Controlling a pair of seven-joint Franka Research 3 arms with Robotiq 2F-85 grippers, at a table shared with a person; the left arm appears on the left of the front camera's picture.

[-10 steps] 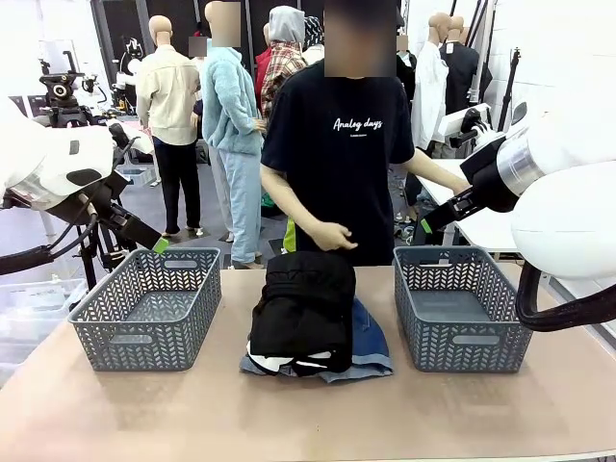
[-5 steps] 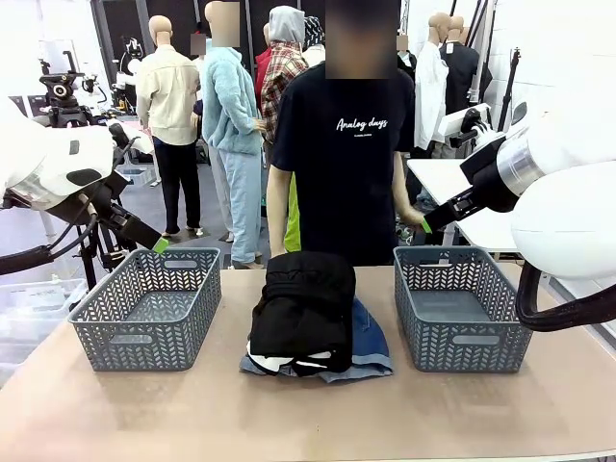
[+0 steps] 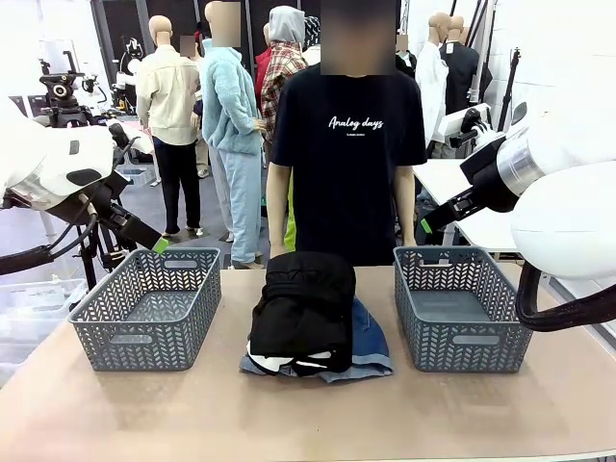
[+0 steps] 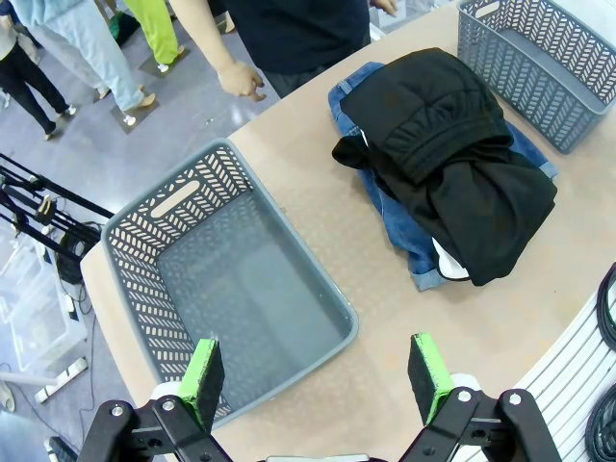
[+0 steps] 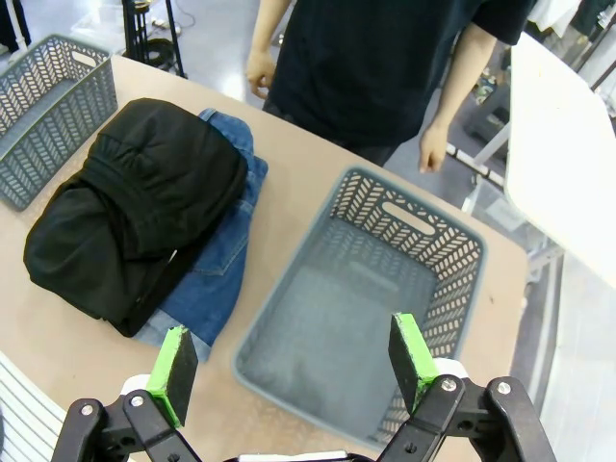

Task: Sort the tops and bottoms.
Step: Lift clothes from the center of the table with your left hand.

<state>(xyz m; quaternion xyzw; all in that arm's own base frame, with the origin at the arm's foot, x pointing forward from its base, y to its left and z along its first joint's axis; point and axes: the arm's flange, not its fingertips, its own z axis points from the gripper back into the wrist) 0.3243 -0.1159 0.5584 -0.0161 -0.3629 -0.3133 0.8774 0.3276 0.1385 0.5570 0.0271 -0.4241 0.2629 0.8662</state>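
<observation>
I see the left gripper (image 4: pixel 316 377) from its wrist camera with its two green fingers (image 4: pixel 202 373) wide apart and nothing between them. It hangs above the near corner of the left basket (image 4: pixel 175 199). The right gripper (image 5: pixel 294 364) has its fingers (image 5: pixel 411 348) wide apart too, also with nothing between them, and it hangs above the near edge of the right basket (image 5: pixel 414 218). From the front camera both grippers are high, above the baskets' rims.

The tops (image 3: pixel 303 306) are a folded black pile in the middle of the table, between the two baskets. They lie on the bottoms (image 3: pixel 372 343), the blue denim, which shows from under them along the near edge and on the right side. The black pile covers most of the denim.

The left edge of the pile is apart from the left basket, with a strip of bare table between. On the right, the denim edge comes just beside the right basket's wall; in the right wrist view a narrow strip of table separates them. In front of the pile and the baskets there is a broad band of bare table up to the near edge.

The person (image 3: pixel 351 164) stands at the far edge, behind the pile, with the hands (image 5: pixel 431 150) hanging down beside the body, off the table.
</observation>
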